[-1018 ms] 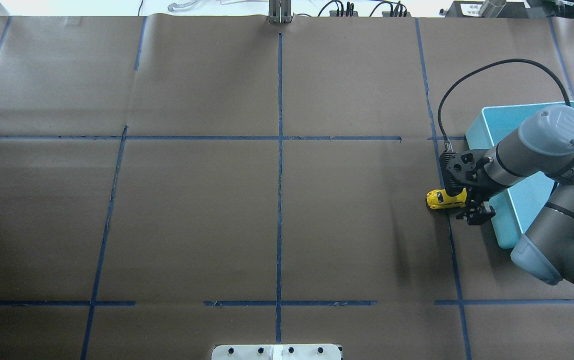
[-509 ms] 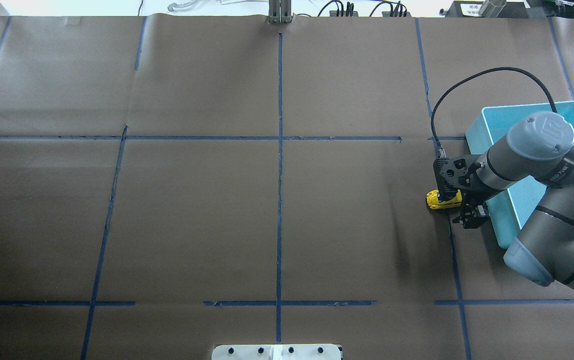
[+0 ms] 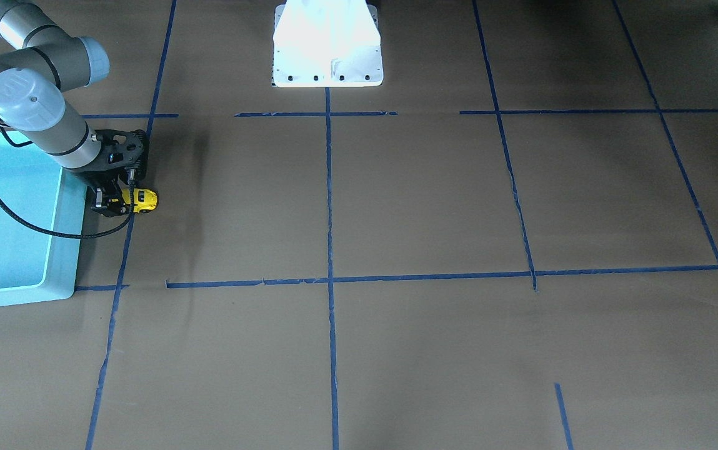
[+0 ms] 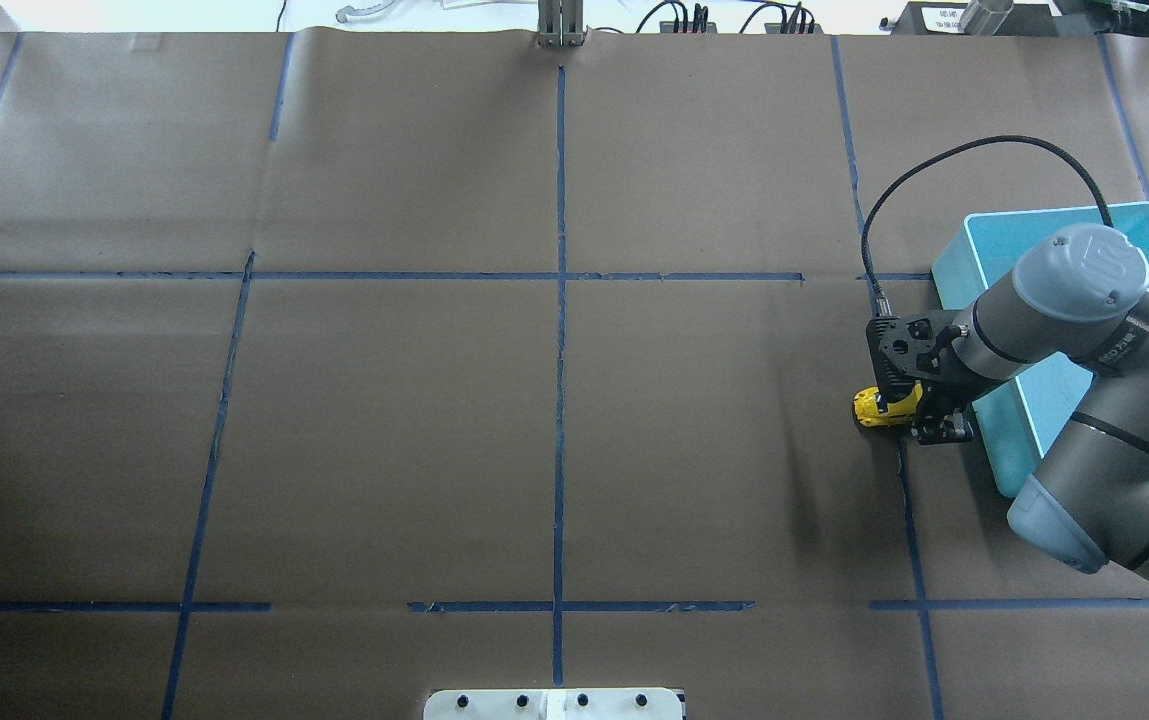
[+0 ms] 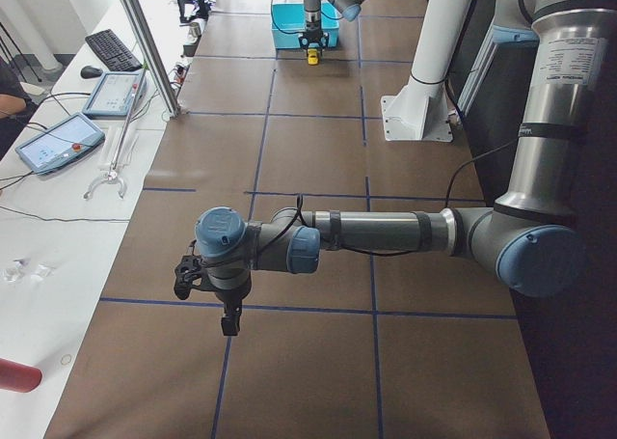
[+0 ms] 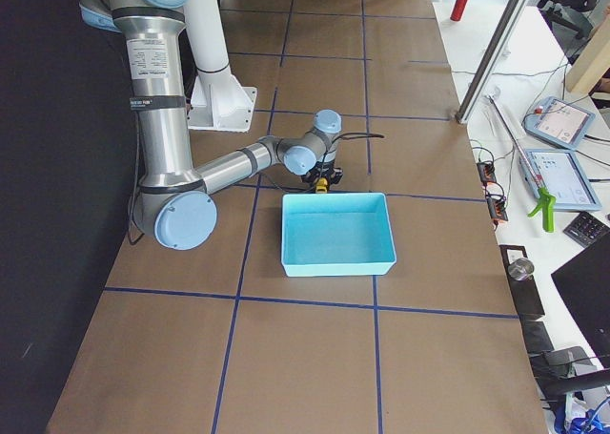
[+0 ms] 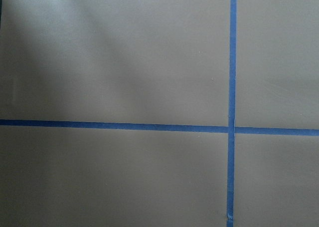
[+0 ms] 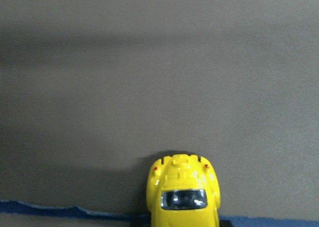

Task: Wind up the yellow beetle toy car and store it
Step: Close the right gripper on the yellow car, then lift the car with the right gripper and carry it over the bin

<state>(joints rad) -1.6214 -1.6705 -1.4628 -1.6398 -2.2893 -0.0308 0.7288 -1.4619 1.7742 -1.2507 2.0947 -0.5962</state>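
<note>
The yellow beetle toy car (image 4: 872,408) stands on the brown table just left of the blue bin (image 4: 954,275). My right gripper (image 4: 917,412) is down over the car's rear half, and its fingers are starting to close but are still mostly open. The car's front sticks out past the gripper in the front-facing view (image 3: 144,199). In the right wrist view the car (image 8: 183,192) sits at the bottom edge on a blue tape line, and no fingers show. My left gripper (image 5: 207,289) hangs over the far end of the table; I cannot tell if it is open or shut.
The blue bin (image 3: 62,250) lies right behind my right wrist. A black cable (image 4: 974,150) loops above the wrist. The white robot base (image 4: 554,703) is at the table's near edge. Blue tape lines cross the brown paper.
My right gripper came down and left over the car's rear, covering more of it. Its lower finger then moved in toward the car. The car has stayed in place.
</note>
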